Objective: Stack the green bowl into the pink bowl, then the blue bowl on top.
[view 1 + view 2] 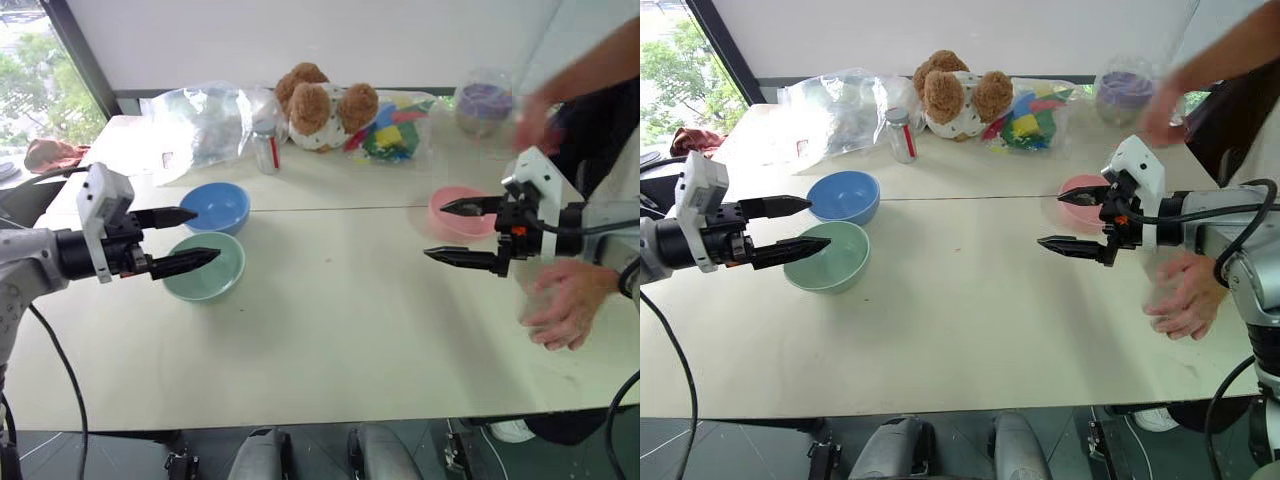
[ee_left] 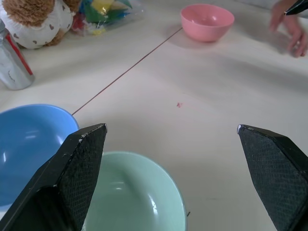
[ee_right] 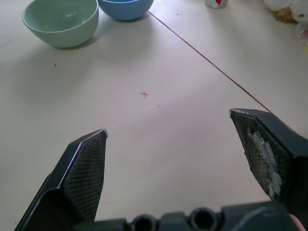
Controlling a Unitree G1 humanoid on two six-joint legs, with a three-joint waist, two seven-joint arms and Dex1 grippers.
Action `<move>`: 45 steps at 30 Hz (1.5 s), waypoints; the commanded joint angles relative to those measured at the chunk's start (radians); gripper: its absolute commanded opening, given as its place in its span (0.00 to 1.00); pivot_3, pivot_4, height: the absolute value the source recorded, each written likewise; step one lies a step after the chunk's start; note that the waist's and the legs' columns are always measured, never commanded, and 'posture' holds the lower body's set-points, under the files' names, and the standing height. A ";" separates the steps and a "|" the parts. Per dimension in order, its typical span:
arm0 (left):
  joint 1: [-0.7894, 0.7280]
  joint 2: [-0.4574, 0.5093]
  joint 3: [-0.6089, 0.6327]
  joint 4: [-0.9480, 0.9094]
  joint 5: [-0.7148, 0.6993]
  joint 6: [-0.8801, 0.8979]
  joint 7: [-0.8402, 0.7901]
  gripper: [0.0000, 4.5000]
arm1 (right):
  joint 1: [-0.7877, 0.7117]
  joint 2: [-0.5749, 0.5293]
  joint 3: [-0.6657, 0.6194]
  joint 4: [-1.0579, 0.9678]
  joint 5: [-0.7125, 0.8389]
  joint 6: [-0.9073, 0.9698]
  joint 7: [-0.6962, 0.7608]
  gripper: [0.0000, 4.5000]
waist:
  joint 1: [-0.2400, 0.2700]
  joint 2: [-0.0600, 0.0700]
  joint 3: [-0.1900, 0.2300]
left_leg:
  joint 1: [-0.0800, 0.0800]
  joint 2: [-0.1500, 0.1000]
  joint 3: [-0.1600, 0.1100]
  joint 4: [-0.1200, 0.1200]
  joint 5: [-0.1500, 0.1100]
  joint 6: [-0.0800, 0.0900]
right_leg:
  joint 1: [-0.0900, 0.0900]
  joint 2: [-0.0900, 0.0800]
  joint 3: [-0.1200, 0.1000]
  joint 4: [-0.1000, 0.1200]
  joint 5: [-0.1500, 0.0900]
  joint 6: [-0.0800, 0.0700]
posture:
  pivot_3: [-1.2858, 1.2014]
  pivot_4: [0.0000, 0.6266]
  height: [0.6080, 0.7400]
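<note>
I keep left gripper (image 1: 195,240) spread above the green bowl (image 1: 204,268); right gripper (image 1: 468,232), spread, probably waits by the pink bowl (image 2: 207,21).

No readable text, labels, brands, numbers or signs on anything in view

The green bowl (image 1: 204,266) is set on the worktop (image 1: 330,330) just below the tips of the left jaws (image 1: 188,240), with the blue bowl (image 1: 216,206) touching it on the far side. The pink bowl (image 1: 458,212) is placed behind the tips of the right jaws (image 1: 453,231). Both jaws are held wide apart, facing each other across bare worktop. A teddy bear (image 1: 322,106) is placed well beyond both.
</note>
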 commanded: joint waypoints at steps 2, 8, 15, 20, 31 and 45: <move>-0.036 -0.010 0.009 -0.008 0.010 -0.035 0.022 1.00 | -0.039 0.007 0.015 0.034 -0.058 -0.048 -0.019 0.98 | 0.000 0.000 0.000 | 0.000 0.000 0.000 0.000 0.000 0.000 | 0.001 0.000 0.000 0.000 0.000 0.000 | 0.52 0.24 1.00; -0.050 -0.023 0.002 -0.016 0.000 -0.035 0.028 1.00 | -0.054 0.009 0.028 0.041 -0.071 -0.046 -0.014 0.98 | 0.000 0.000 0.000 | 0.000 0.000 0.000 0.000 0.000 0.000 | 0.000 0.000 0.000 0.000 0.000 0.000 | 0.52 0.24 1.00; -0.053 -0.041 -0.007 -0.021 0.006 -0.043 0.038 1.00 | -0.064 0.012 0.044 0.056 -0.099 -0.035 -0.026 0.98 | -0.001 0.000 0.000 | 0.000 0.000 0.000 0.000 0.000 0.000 | 0.000 0.000 0.000 0.000 0.000 0.000 | 0.52 0.24 1.00; -0.070 -0.044 -0.026 -0.019 0.012 -0.051 0.034 1.00 | -0.079 0.017 0.056 0.070 -0.122 -0.005 -0.059 0.98 | -0.001 0.000 0.000 | 0.000 0.000 0.000 0.000 0.000 0.000 | 0.000 0.000 0.000 0.000 0.000 0.000 | 0.52 0.24 1.00; -0.097 -0.060 -0.054 -0.020 0.002 -0.048 0.040 1.00 | -0.259 0.129 0.214 0.361 -0.325 -0.008 -0.188 0.98 | -0.007 0.000 0.000 | 0.001 0.000 0.001 0.000 0.000 0.000 | 0.000 0.000 0.001 0.000 0.000 0.000 | 0.52 0.24 1.00; -0.066 -0.079 -0.035 -0.066 0.006 -0.049 0.078 1.00 | -0.483 0.341 0.359 1.100 -0.581 -0.349 -0.149 0.93 | -0.007 0.000 0.000 | -0.001 0.000 0.002 0.000 0.000 0.000 | -0.001 0.001 0.001 0.000 0.000 0.000 | 0.52 0.24 1.00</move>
